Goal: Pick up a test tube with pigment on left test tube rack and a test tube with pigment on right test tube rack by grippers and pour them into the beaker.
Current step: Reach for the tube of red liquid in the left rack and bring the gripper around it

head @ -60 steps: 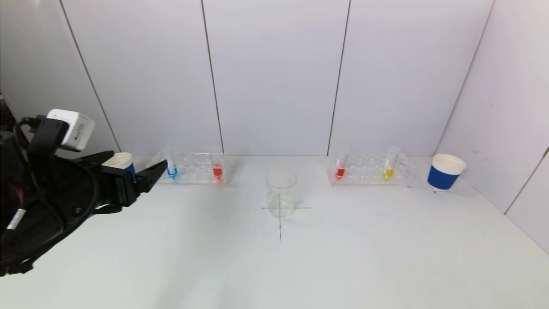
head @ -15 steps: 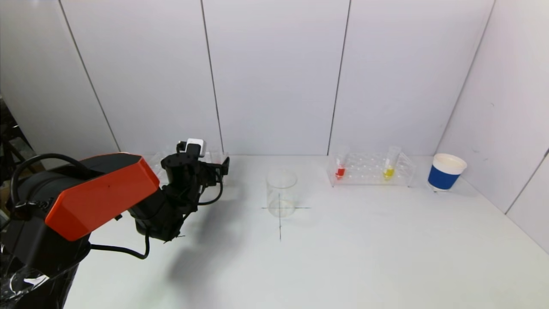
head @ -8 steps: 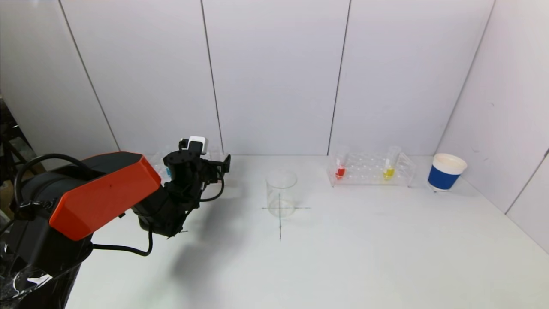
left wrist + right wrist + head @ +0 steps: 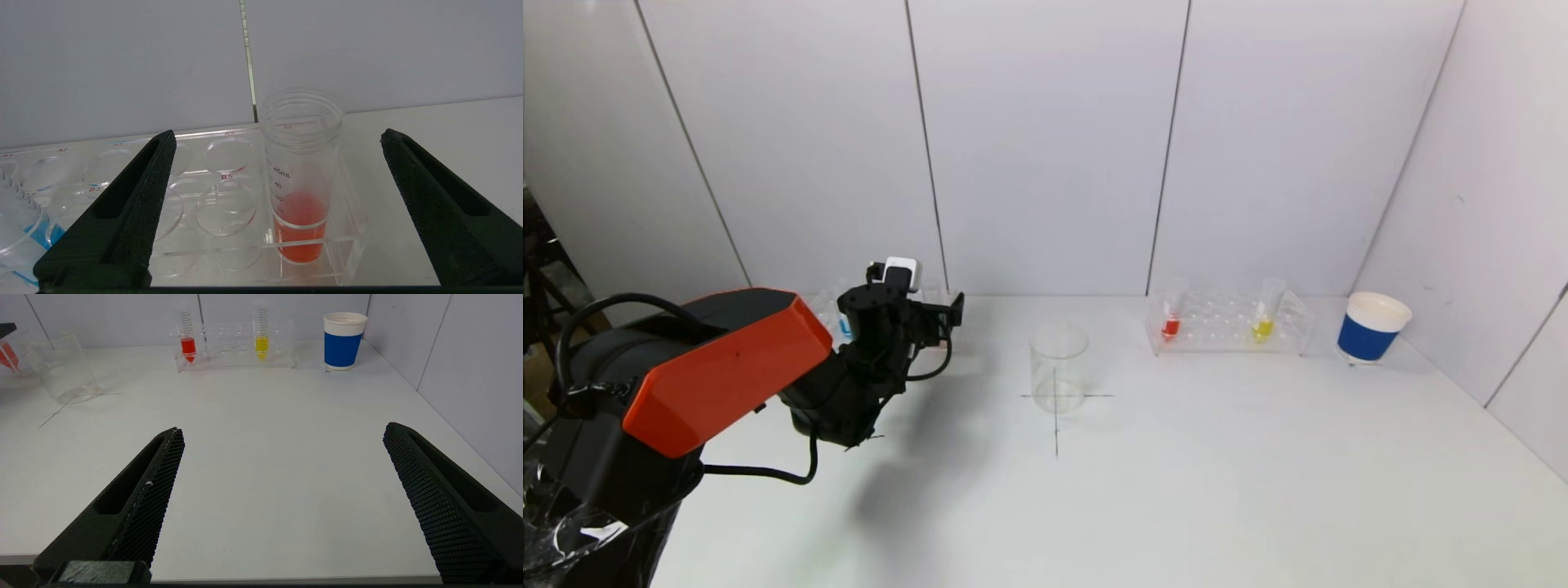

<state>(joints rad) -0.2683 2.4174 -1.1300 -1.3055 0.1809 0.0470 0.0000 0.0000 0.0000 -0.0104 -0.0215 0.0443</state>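
Observation:
The left test tube rack [image 4: 229, 163] holds a tube of red pigment [image 4: 300, 192] at its end nearest the beaker and a blue one [image 4: 16, 228] at the other end. My left gripper [image 4: 278, 134] is open, its fingers level with the red tube's upper part and well clear on both sides. In the head view my left gripper [image 4: 935, 314] hides that tube; the blue tube [image 4: 844, 327] shows. The empty beaker [image 4: 1058, 367] stands at centre. The right rack [image 4: 1229, 322] holds a red tube [image 4: 1170, 327] and a yellow tube [image 4: 1263, 327]. My right gripper [image 4: 282, 430] is open and empty, raised near the table's front edge.
A blue and white paper cup [image 4: 1370, 327] stands right of the right rack, near the side wall. A black cross is drawn on the table under the beaker. White wall panels stand close behind both racks. My left arm's orange link [image 4: 719, 367] fills the left foreground.
Four seconds ago my left gripper was at the far left near a paper cup; it has swung to the left rack's red tube. In the last second it crept slightly forward.

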